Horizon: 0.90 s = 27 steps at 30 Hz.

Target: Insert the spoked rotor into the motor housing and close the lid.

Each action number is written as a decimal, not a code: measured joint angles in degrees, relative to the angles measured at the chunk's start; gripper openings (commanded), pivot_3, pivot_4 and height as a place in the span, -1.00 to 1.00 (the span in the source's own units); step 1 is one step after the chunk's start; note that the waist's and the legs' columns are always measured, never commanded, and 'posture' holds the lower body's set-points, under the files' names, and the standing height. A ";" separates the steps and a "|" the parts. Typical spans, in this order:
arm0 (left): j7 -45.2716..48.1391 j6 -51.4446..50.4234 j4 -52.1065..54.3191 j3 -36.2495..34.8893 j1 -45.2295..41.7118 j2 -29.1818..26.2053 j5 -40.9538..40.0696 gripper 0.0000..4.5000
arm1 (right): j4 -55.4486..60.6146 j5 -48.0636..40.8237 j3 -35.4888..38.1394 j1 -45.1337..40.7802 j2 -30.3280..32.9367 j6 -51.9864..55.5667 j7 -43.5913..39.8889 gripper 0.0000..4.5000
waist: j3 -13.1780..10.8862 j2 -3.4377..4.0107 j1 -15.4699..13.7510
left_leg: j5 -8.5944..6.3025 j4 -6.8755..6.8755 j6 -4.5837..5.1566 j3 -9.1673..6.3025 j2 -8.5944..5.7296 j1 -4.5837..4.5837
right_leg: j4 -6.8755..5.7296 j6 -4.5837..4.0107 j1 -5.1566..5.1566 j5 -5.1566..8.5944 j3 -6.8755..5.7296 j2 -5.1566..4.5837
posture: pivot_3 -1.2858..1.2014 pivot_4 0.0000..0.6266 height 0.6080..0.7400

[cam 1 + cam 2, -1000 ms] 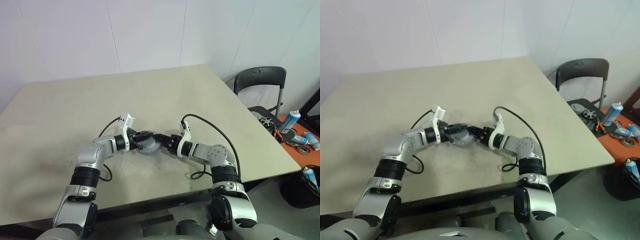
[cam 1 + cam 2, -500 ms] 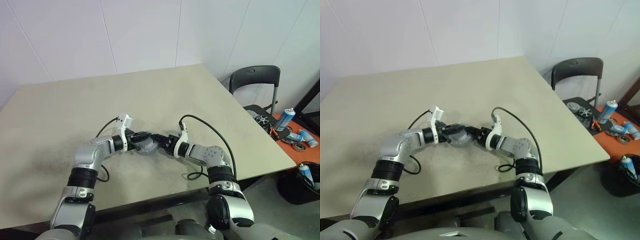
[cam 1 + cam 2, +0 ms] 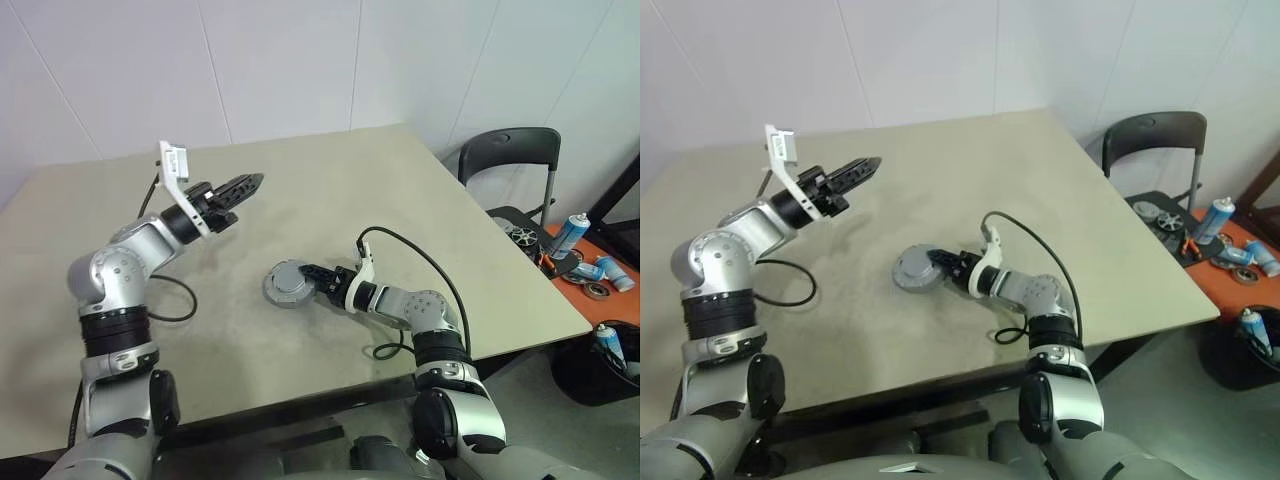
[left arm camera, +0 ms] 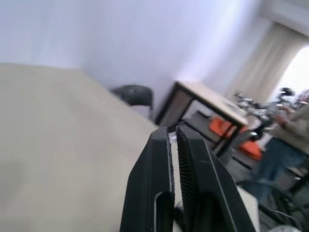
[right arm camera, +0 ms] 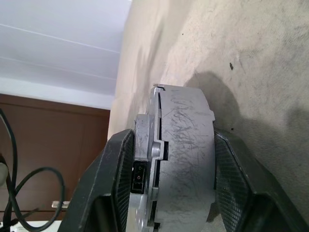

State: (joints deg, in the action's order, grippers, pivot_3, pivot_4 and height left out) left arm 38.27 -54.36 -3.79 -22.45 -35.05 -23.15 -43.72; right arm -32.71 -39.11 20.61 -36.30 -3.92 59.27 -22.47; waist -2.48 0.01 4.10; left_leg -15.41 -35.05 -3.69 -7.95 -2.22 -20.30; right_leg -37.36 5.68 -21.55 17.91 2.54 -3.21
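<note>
Right now my left hand [image 3: 250, 183] is up in the air above the far left part of the worktop [image 3: 400, 190], its two black fingers pressed together with nothing between them; the left wrist view shows them side by side with barely a slit. It points across the worktop toward my right.

My right hand [image 3: 312, 276] sits low on the worktop near the middle, and its fingers are closed on the round grey assembly lying flat there. From above I see the lid [image 3: 287, 285], a plain smooth grey cap facing up. In the right wrist view the fingers [image 5: 236, 193] bracket the scratched grey part on either side, and a thinner grey layer with a small dark slot sits on it as the lid; I take the scratched part to be the motor housing [image 5: 145, 154], though I cannot make out any copper windings from this angle. The spoked rotor is, I believe, shut inside.

Off the worktop on my right stands a black chair [image 3: 510, 165], with spray cans [image 3: 568, 238] and loose metal parts on an orange surface [image 3: 605, 300] beside it.
</note>
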 measured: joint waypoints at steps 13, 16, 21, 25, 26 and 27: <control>-9.76 -5.09 7.69 -5.71 9.07 0.37 -10.06 -0.85 | -1.28 -3.70 3.51 -0.22 -0.65 1.59 3.31 -0.14 | -0.01 -0.02 -0.11 | 0.01 -0.01 -0.02 0.00 0.02 -0.04 | 0.01 -0.04 -0.03 -0.02 0.03 -0.02 | 0.03 -1.00 1.00; -11.92 -5.39 8.55 -5.94 10.78 1.07 -12.17 -0.85 | -1.26 -5.15 4.48 -0.84 -0.66 3.23 3.85 -0.14 | -0.03 -0.03 -0.11 | 0.01 0.01 -0.02 0.02 0.00 -0.20 | 0.02 -0.04 -0.17 -0.03 0.04 -0.03 | 0.03 -1.00 1.00; -16.24 -8.60 12.95 -7.68 16.22 4.98 -22.00 -0.85 | -1.01 -7.91 6.25 -2.83 -0.82 4.24 3.60 -0.14 | -0.01 -0.08 -0.12 | 0.02 -0.08 -0.03 0.09 0.01 -0.84 | -0.04 -0.03 -0.80 -0.04 0.15 -0.11 | 0.03 -1.00 1.00; -21.62 -8.40 13.45 -10.51 18.71 6.24 -29.12 -0.85 | 1.18 -10.83 7.43 -3.49 -2.19 4.34 3.86 -0.14 | 0.00 -0.11 -0.07 | 0.22 -0.16 -0.37 0.11 -0.02 -1.18 | -0.17 -0.02 -1.17 -0.07 0.16 -0.24 | 0.03 -1.00 1.00; -22.60 -7.64 13.38 -11.21 19.29 5.88 -30.10 -0.85 | 1.85 -11.57 7.45 -3.93 -2.34 4.53 4.03 -0.14 | 0.00 -0.11 -0.04 | 0.22 -0.17 -0.37 0.12 -0.02 -1.17 | -0.18 -0.02 -1.16 -0.07 0.16 -0.24 | 0.03 -1.00 1.00; -23.14 -7.19 13.11 -11.85 19.77 5.16 -30.61 -0.85 | 2.37 -11.88 7.42 -4.38 -2.44 4.58 4.21 -0.14 | 0.00 -0.11 -0.05 | 0.22 -0.17 -0.37 0.12 -0.03 -1.15 | -0.19 -0.03 -1.15 -0.08 0.16 -0.22 | 0.03 -1.00 1.00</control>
State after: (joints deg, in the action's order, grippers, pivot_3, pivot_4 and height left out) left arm 15.13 -61.55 9.33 -34.30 -15.29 -17.98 -74.34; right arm -30.34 -50.99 28.03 -40.68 -6.36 63.85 -18.27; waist -2.48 -0.10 4.04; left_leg -15.19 -35.22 -4.06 -7.83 -2.25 -21.45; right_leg -37.55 5.65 -22.70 17.83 2.70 -3.42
